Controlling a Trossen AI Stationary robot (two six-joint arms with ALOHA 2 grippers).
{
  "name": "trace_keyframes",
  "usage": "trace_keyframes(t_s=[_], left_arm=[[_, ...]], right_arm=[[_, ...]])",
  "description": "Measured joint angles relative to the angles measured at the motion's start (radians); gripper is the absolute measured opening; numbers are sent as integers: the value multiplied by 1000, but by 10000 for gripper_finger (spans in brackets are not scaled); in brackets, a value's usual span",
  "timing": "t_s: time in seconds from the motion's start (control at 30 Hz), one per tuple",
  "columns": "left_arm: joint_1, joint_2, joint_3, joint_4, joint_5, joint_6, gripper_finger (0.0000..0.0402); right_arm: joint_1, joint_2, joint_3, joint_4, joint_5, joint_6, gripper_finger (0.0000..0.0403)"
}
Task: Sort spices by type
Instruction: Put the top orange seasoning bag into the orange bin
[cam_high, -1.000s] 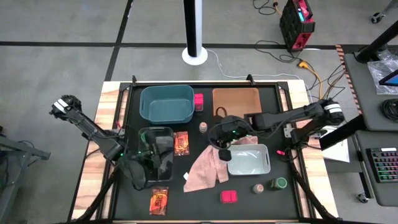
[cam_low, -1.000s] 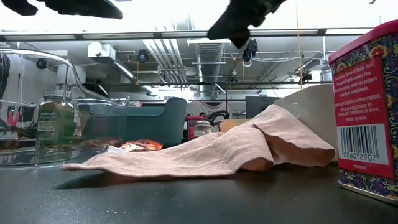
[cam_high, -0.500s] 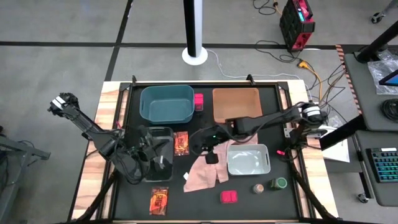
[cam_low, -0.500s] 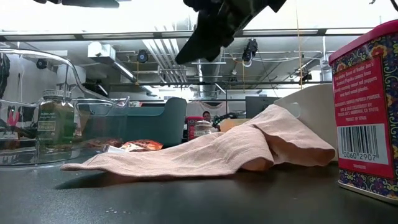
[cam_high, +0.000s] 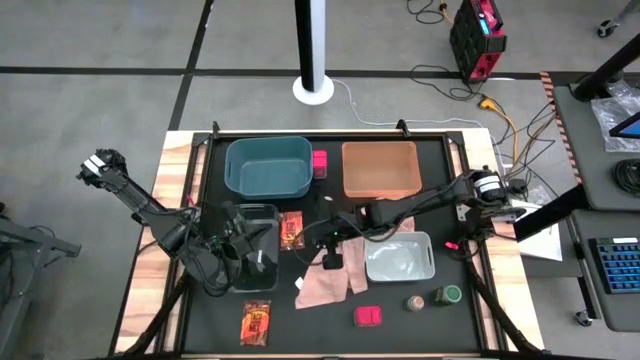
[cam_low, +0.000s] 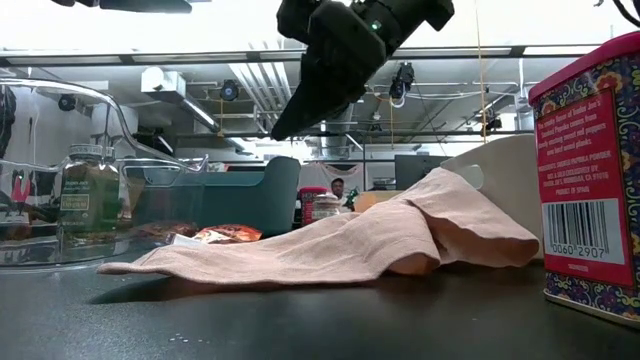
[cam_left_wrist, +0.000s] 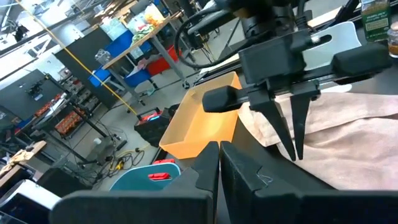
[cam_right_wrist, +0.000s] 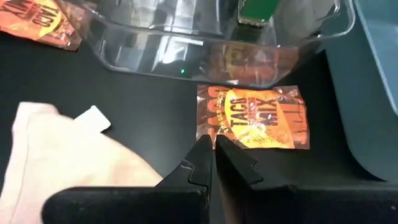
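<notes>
An orange-red spice packet (cam_high: 291, 230) (cam_right_wrist: 252, 118) lies flat on the black table between the clear bin (cam_high: 250, 240) and the pink cloth (cam_high: 330, 280). My right gripper (cam_high: 333, 258) (cam_right_wrist: 209, 149) hovers shut above the cloth's far edge, pointing down toward this packet and touching nothing. Over the clear bin, which holds a green-lidded jar (cam_low: 88, 190), my left gripper (cam_high: 256, 262) (cam_left_wrist: 219, 155) hangs shut and holds nothing. A second packet (cam_high: 256, 322), pink boxes (cam_high: 319, 162) (cam_high: 368, 316), a brown jar (cam_high: 414, 302) and a green-lidded jar (cam_high: 447, 295) stand elsewhere on the table.
A teal bin (cam_high: 268, 165) and an orange bin (cam_high: 380, 168) stand along the far edge. The grey bin (cam_high: 400, 257) sits right of the cloth, one cloth corner against it. The near pink box (cam_low: 590, 170) fills the low view's right.
My right gripper has swung from above the grey bin toward the table's left and come down, staying shut. It now hangs over the cloth's far edge near the packet. No object has moved.
</notes>
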Motion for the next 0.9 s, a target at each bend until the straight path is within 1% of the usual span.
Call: trace_keyframes(t_s=[0.1,0.27,0.5,0.7,0.83,0.9], left_arm=[[0,0,0,0,0,0,0],[0,0,0,0,0,0,0],[1,0,0,8,-3,-6,0],[3,0,0,14,-73,-47,0],[6,1,0,17,-79,-54,0],[6,1,0,22,-79,-55,0]], right_arm=[[13,12,0,28,25,9,13],[32,44,-1,74,27,-2,13],[42,60,-3,80,27,-1,13],[43,83,-4,90,27,-2,13],[43,96,-6,106,27,-32,13],[43,109,-8,143,27,-46,13]])
